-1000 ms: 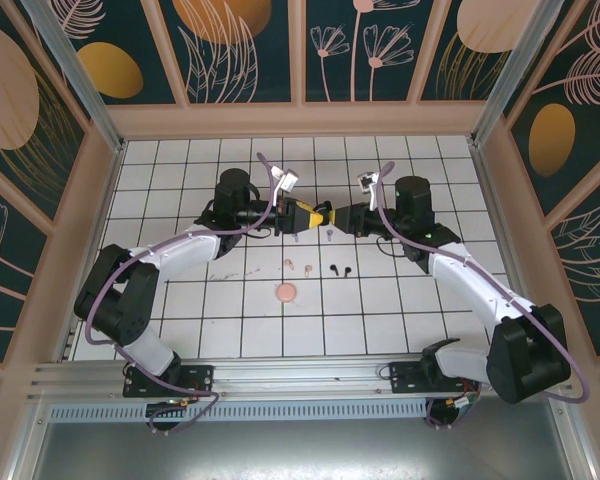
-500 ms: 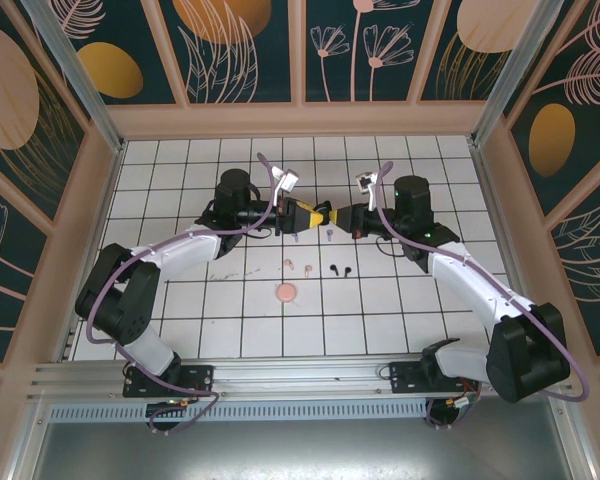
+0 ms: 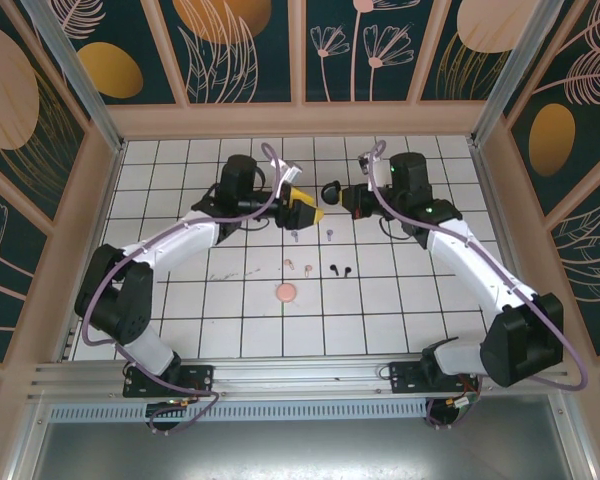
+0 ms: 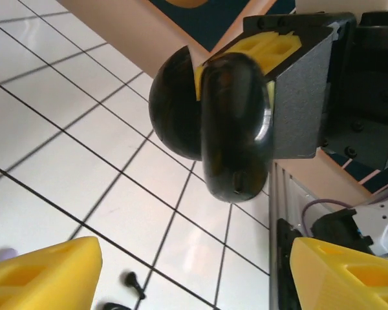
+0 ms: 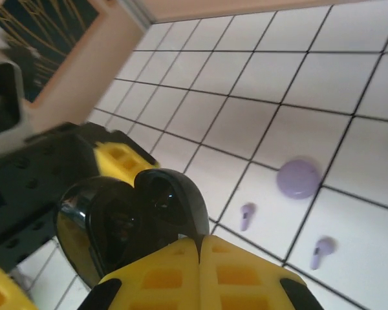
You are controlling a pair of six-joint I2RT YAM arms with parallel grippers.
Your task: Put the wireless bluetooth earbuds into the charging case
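Item one, my left fingers [image 4: 45, 274]: spread wide with nothing between them, raised over the table [image 3: 180, 300] beyond the pink case [image 3: 286, 293].

Item two, pink earbuds [image 3: 289, 264]: a pair lying on the tiles just beyond the pink case.

Item three, lilac earbuds [image 5: 246, 215]: two lying loose near a lilac case [image 5: 299, 178], farther beyond the pink case than the pink pair.

Item four, black earbuds [image 3: 332, 268]: a pair on the tiles beyond the pink case and to its right.

Item five, my right fingers [image 5: 233, 278]: pressed together on the black case [image 5: 129, 219], which is hinged open and held off the table, beyond and right of the pink case, facing my left fingers.
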